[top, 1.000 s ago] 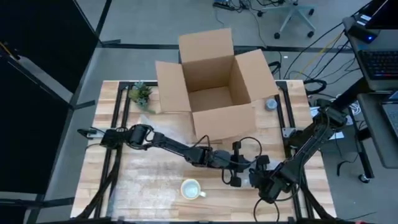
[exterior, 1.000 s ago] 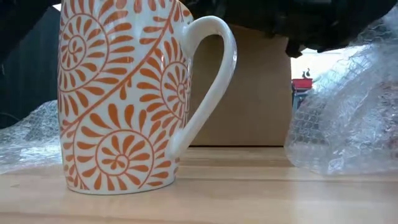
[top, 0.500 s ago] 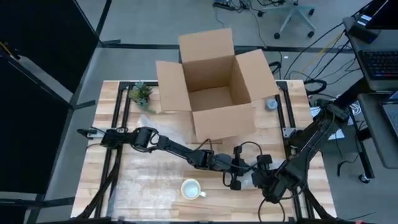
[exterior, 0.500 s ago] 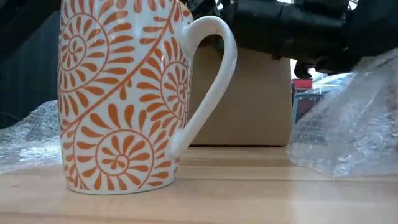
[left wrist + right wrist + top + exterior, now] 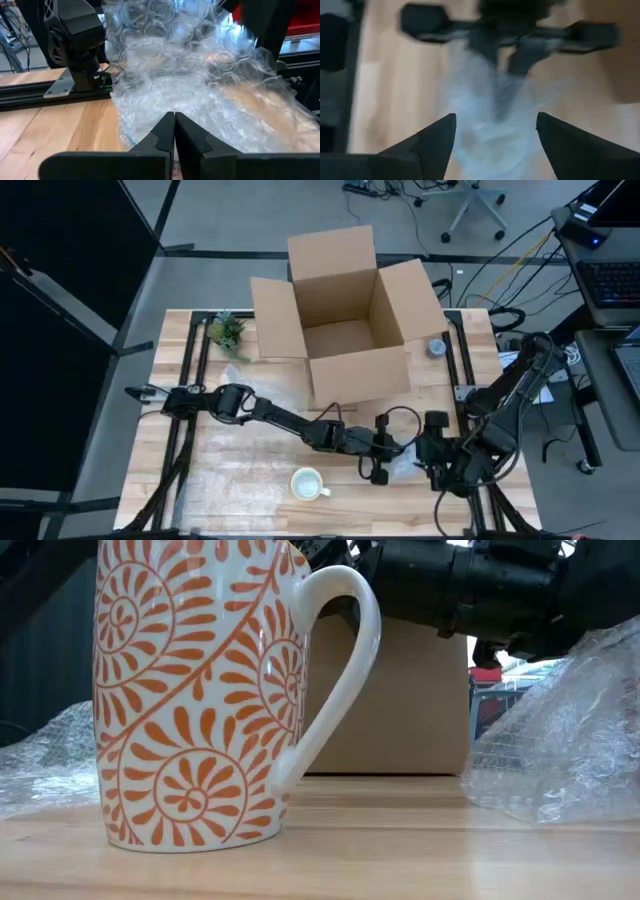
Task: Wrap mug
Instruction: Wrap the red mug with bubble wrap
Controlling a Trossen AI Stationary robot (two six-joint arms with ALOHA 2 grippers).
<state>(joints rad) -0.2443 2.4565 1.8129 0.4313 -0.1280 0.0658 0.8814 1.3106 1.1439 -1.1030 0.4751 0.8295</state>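
**Bubble wrap pinched, mug off to the side**

Clear bubble wrap (image 5: 200, 95) is clamped in the left gripper (image 5: 380, 463). The mug (image 5: 307, 483) stands upright just beside it, nearer than to the right gripper (image 5: 437, 463), fingers spread wide over the wrap.

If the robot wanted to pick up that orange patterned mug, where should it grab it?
Probably by the rim, from above. The mug stands upright with its mouth open to the ceiling and its handle pointing toward the bubble wrap, so one finger could drop inside and one outside the wall opposite the handle. That side looks free.
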